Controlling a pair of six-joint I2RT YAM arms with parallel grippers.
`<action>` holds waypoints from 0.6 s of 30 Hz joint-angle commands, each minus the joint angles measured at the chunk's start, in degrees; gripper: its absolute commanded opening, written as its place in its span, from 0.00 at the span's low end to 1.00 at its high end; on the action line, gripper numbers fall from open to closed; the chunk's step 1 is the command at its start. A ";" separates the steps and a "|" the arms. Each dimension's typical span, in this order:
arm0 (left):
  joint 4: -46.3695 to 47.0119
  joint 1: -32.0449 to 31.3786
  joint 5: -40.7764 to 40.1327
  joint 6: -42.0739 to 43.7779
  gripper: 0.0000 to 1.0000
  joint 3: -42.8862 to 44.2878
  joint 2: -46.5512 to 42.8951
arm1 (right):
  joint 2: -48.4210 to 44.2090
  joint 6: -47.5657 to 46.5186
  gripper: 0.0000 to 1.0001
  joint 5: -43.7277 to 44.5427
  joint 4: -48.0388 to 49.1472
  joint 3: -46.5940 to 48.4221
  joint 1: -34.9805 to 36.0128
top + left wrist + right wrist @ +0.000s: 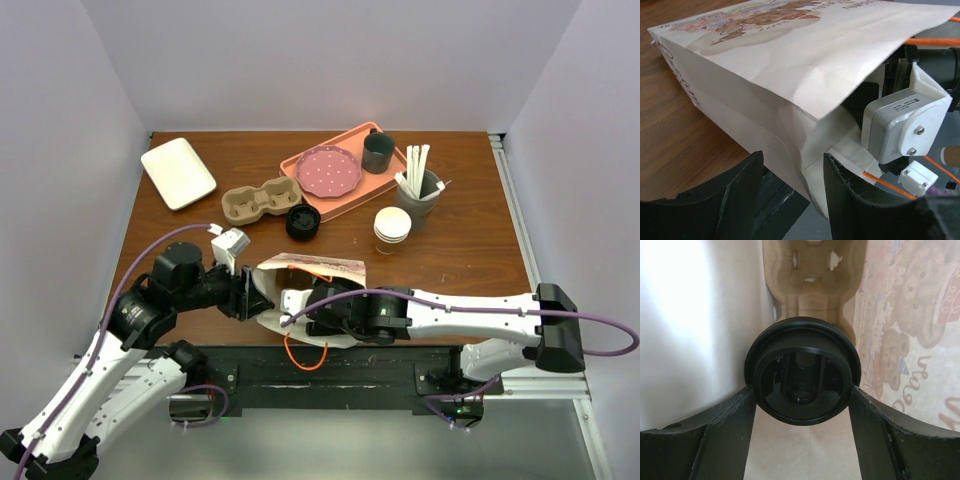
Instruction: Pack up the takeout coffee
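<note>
A white paper bag point(312, 268) printed with bears stands upright at the near table edge. My right gripper point(801, 390) reaches inside it, and its fingers press both sides of the round black sip lid of the takeout coffee point(802, 370). The cup body is hidden behind the lid. Beyond the lid, inside the bag, a brown pulp carrier point(812, 275) shows. My left gripper point(792, 160) is closing at the bag's point(790, 65) left end, with the bag's upper edge lying loose between its fingers. In the top view, the right gripper shows in the bag's open mouth.
Behind the bag stand a brown cup carrier point(260, 200), a loose black lid point(303, 222) and a stack of paper cups point(392, 228). A pink tray point(352, 197) carries a dotted plate point(328, 170) and a dark mug point(378, 152). A stirrer holder point(418, 190) and a white dish point(178, 172) flank them.
</note>
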 commanded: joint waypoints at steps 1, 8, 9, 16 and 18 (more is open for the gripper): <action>-4.80 0.01 -0.01 1.75 0.55 2.20 -0.15 | -0.83 2.08 0.11 2.42 0.71 -0.70 0.39; -2.88 0.01 1.48 1.14 0.14 1.32 -1.91 | -1.18 4.89 0.11 3.04 1.42 -1.67 0.39; -2.61 -0.07 1.13 1.31 0.10 1.23 -2.09 | -1.45 5.24 0.11 3.39 1.68 -1.84 0.39; 0.38 0.01 0.25 2.28 0.00 1.05 -2.18 | -3.55 5.59 0.11 8.05 4.15 -2.81 0.21; 0.82 0.01 0.08 2.19 0.00 0.79 -2.70 | -4.52 6.47 0.12 7.53 4.06 -2.99 0.21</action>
